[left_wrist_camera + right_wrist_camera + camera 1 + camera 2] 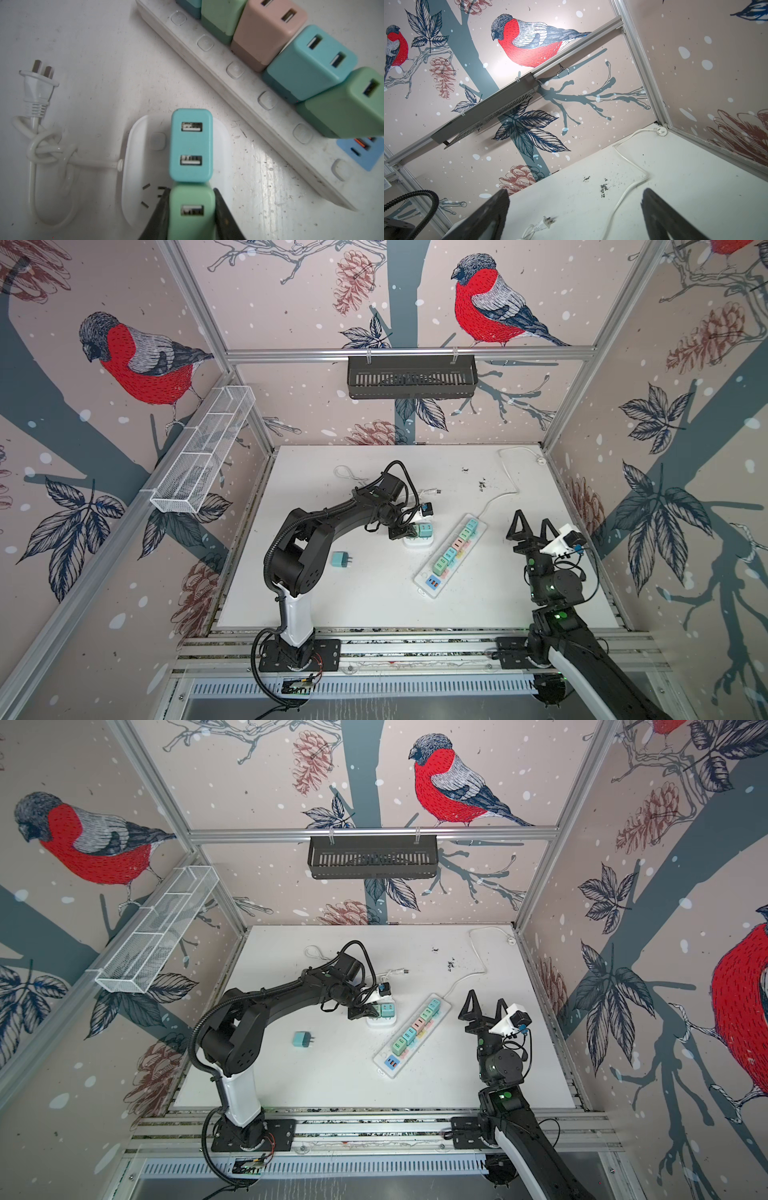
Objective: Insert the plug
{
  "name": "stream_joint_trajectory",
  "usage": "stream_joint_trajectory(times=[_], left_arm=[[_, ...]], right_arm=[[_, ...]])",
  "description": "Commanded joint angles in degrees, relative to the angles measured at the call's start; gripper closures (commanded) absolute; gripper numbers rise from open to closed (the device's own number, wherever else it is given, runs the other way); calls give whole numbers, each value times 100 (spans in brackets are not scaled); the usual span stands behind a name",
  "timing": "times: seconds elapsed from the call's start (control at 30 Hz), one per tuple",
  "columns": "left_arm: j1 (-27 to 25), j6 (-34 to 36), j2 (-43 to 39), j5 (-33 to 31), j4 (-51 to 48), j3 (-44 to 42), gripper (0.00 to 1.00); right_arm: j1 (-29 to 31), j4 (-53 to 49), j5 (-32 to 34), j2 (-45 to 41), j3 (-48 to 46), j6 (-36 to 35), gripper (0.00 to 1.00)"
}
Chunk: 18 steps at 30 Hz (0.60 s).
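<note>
My left gripper (191,190) is shut on a green plug (192,212), one black finger on each side of it. The green plug stands over the small white oval socket (137,166), right against a teal plug (191,145) that sits in that socket. Its prongs are hidden. In both top views the left gripper (409,531) (370,1011) holds the green plug (415,529) above the socket (415,544). A loose teal plug (341,560) lies on the table to the left. My right gripper (533,526) (575,195) hangs open and empty above the table's right side.
A long white power strip (424,587) with several coloured plugs lies diagonally at the middle right, and its cord (507,485) runs to the back corner. The small socket's knotted cord and plug (39,83) lie behind it. A black basket (411,377) and a wire basket (203,452) hang on the walls.
</note>
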Motion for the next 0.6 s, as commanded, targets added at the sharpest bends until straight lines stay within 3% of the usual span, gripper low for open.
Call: stream_joint_trajectory(times=[0.0, 0.1, 0.17, 0.2, 0.23, 0.4, 0.57], left_arm=[[-149, -232, 98, -17, -461, 30, 100], [-290, -453, 136, -121, -454, 138, 99], [-323, -661, 104, -248, -334, 170, 80], [-328, -752, 57, -313, -223, 162, 15], [-322, -792, 13, -342, -160, 153, 1], [-328, -1242, -606, -166, 235, 173, 1], [-229, -2714, -1698, -1078, 1431, -101, 1]], right_arm=[[12, 245, -13, 1, -878, -44, 0], [15, 254, -12, 13, -874, -40, 0], [12, 251, -9, 25, -876, -36, 0], [18, 261, -12, 38, -869, -39, 0], [21, 259, -12, 43, -865, -44, 0], [22, 278, -1, 104, -850, -52, 0], [29, 293, 13, 174, -832, -43, 0]])
